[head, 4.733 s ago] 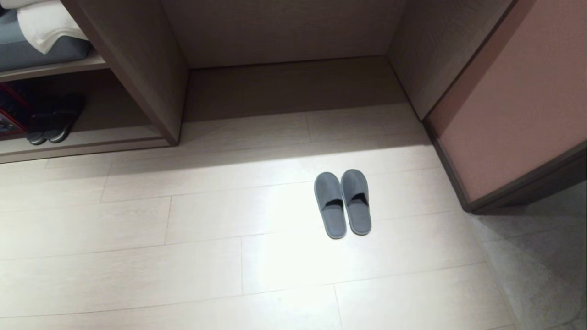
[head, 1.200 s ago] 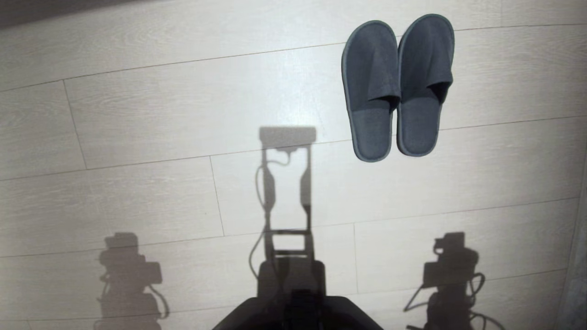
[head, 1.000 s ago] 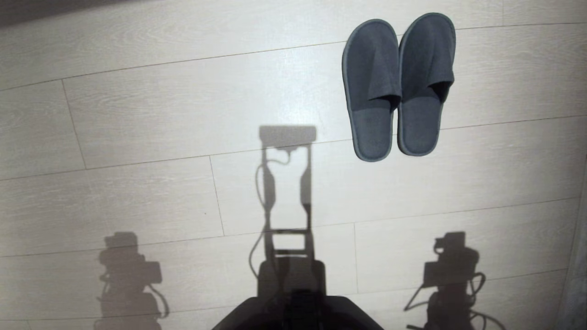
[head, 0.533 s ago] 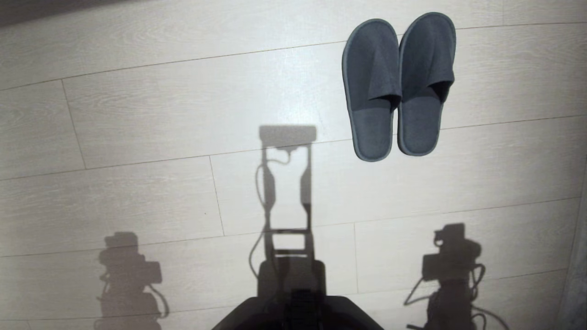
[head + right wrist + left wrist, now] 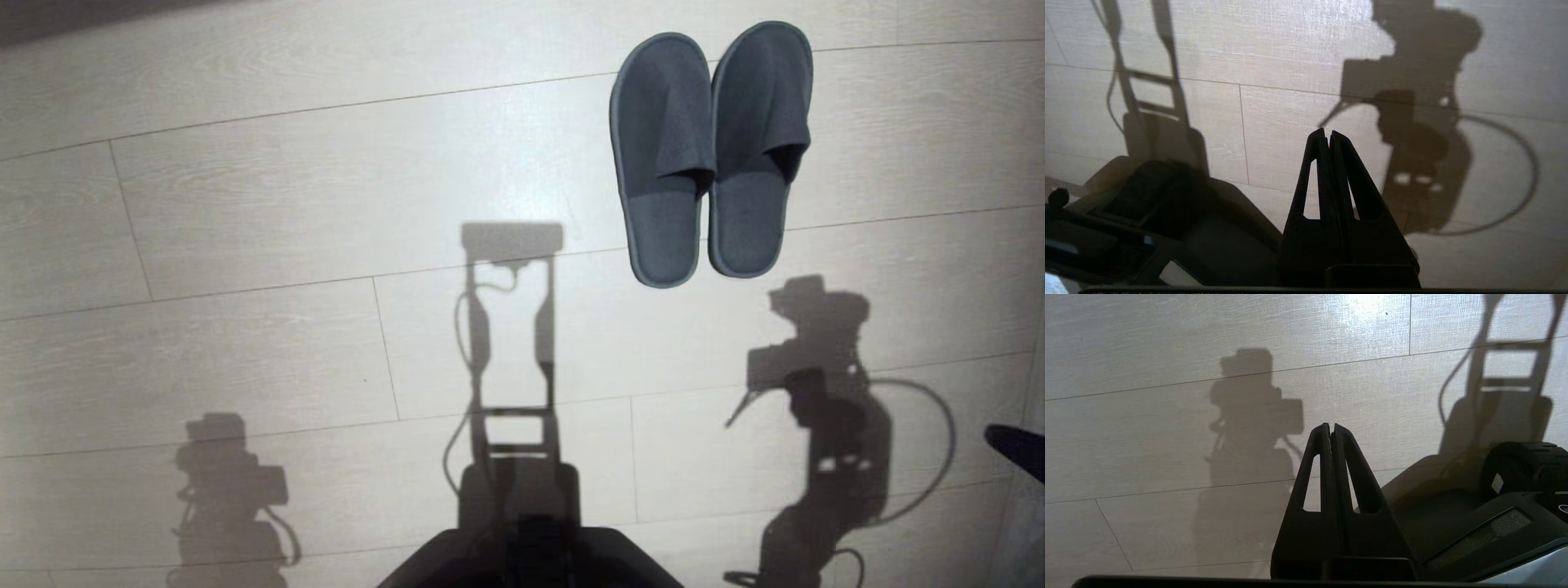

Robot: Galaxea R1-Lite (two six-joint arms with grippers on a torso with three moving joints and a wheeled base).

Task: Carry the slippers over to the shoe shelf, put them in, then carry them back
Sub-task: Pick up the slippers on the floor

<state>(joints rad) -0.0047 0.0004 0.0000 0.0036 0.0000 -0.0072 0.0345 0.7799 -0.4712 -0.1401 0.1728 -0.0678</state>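
Clenched tight with nothing between its fingers, my right gripper (image 5: 1328,141) hangs above the pale plank floor (image 5: 1290,49), both black fingers pressed flat together from base to tip. Only bare boards lie under the tips. Its own dark shadow (image 5: 1412,122) spreads over the planks just beyond them, with a thin looping cable shadow (image 5: 1531,163) curving out from it. Beside and below the gripper sits the dark front of my base (image 5: 1167,212).

From my head camera, a dark sliver of that right arm (image 5: 1016,447) shows at the far right edge of the view, and I cannot make out the fingers there. The arm's shadow (image 5: 824,392) falls on the floor (image 5: 245,204) with its top just short of the heels of the slippers (image 5: 709,155). The slippers, a grey-blue pair, lie flat on the floor ahead of my right gripper and well apart from it, side by side and touching along their inner edges, toes pointing away from me.

My left gripper (image 5: 1332,428) is likewise clenched on nothing, fingers closed together, hanging over bare planks far to the other side of my base (image 5: 1515,506) from the slippers. Its shadow (image 5: 1253,412) lies on the boards just ahead of it. The shoe shelf is not in any view.
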